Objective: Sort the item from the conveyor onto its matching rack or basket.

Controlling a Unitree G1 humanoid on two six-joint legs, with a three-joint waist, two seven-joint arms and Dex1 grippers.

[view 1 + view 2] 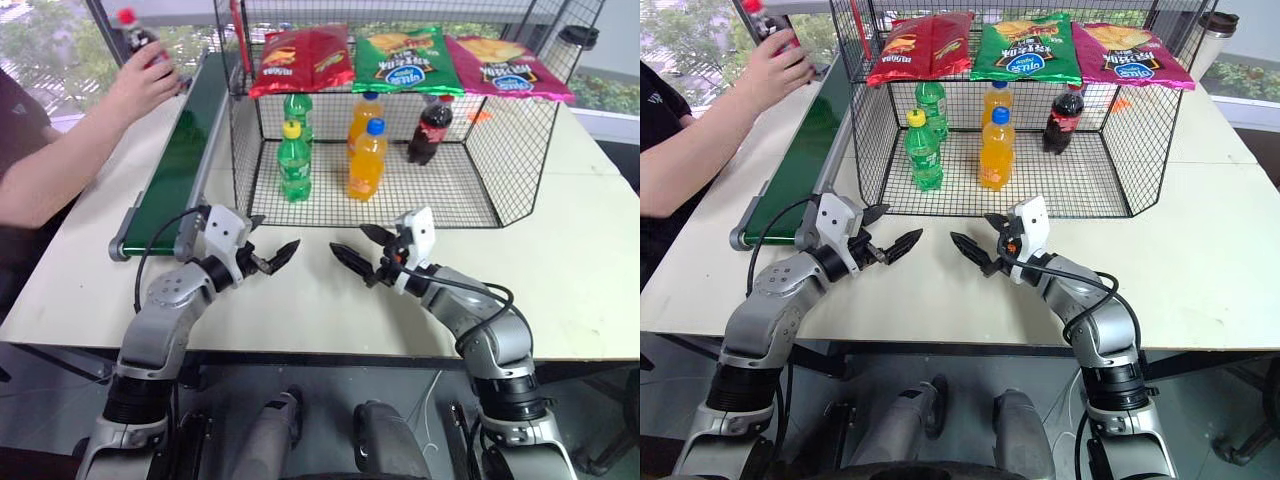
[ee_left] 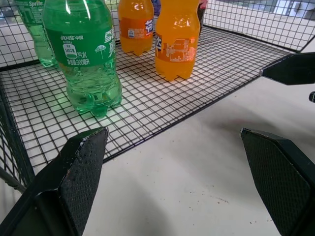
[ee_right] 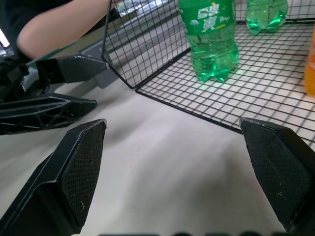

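The item, a small cola bottle (image 1: 134, 34) with a red cap, is held by a person's hand (image 1: 146, 82) over the far end of the dark-green conveyor (image 1: 186, 150). The wire-mesh basket (image 1: 450, 200) stands to the right of the belt with its open side facing me. Inside it are two green bottles (image 1: 293, 160), two orange bottles (image 1: 367, 160) and one cola bottle (image 1: 430, 128). My left gripper (image 1: 274, 240) and right gripper (image 1: 350, 242) hover open over the table just in front of the basket. Their tips point toward each other and nothing is between the fingers.
Three chip bags (image 1: 402, 58) lie on the slanted shelf atop the basket. The person's arm (image 1: 60, 165) reaches in from the left, beside the belt. A white cup with a black lid (image 1: 578, 38) stands at the back right. The table's front edge (image 1: 330, 352) runs below my forearms.
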